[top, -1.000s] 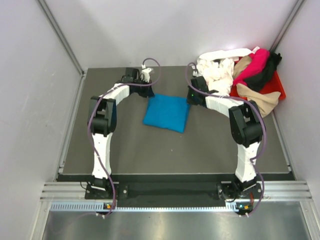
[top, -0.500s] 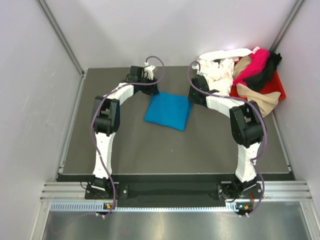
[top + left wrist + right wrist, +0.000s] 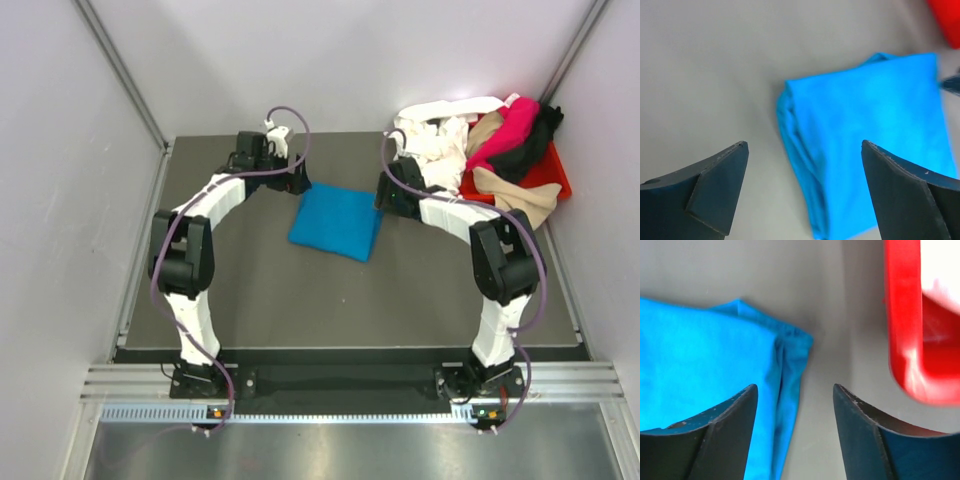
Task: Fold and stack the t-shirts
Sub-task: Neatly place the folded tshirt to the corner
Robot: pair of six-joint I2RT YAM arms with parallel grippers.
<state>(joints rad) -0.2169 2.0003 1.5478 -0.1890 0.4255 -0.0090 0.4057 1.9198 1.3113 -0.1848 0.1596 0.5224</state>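
The bright blue t-shirt (image 3: pixel 336 222) lies folded into a flat rectangle on the dark table. My left gripper (image 3: pixel 297 182) hovers at its far left corner, open, with the folded edge (image 3: pixel 805 150) below the gap between the fingers. My right gripper (image 3: pixel 384 196) hangs at the shirt's far right corner, also open, over the blue corner (image 3: pixel 785 355) and bare table. Neither gripper holds anything. The other t-shirts are heaped at the back right: white (image 3: pixel 435 135), magenta (image 3: pixel 508 128), black (image 3: pixel 530 142) and tan (image 3: pixel 520 200).
A red tray (image 3: pixel 552 172) under the heap sits in the back right corner; its rim (image 3: pixel 902 330) is close to my right gripper. Pale walls enclose the table on three sides. Both arm bases stand at the near edge.
Both grippers have gone from shut to open and let go of the blue shirt's far corners. The left arm has swung its elbow out to the left.
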